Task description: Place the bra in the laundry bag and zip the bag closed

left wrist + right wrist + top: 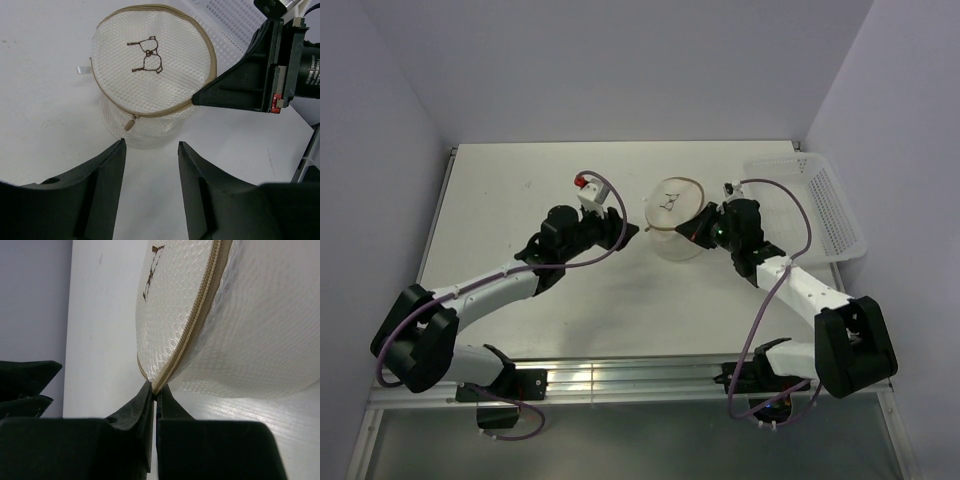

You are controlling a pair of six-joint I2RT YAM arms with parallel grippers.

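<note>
The laundry bag (672,222), a small white mesh drum with a tan zipper rim and a bra symbol on its top face, stands at mid table. It fills the upper part of the left wrist view (150,65). Its tan zipper pull (131,122) hangs at the left side. My right gripper (156,389) is shut on the tan rim of the bag (240,315), pinching it from the bag's right (698,228). My left gripper (150,145) is open just short of the bag, on its left (625,232), with nothing between its fingers. The bra is hidden in every view.
A white perforated plastic basket (820,200) sits at the table's right edge, just behind the right arm, and shows behind the bag (235,20) in the left wrist view. Purple walls close in the table on three sides.
</note>
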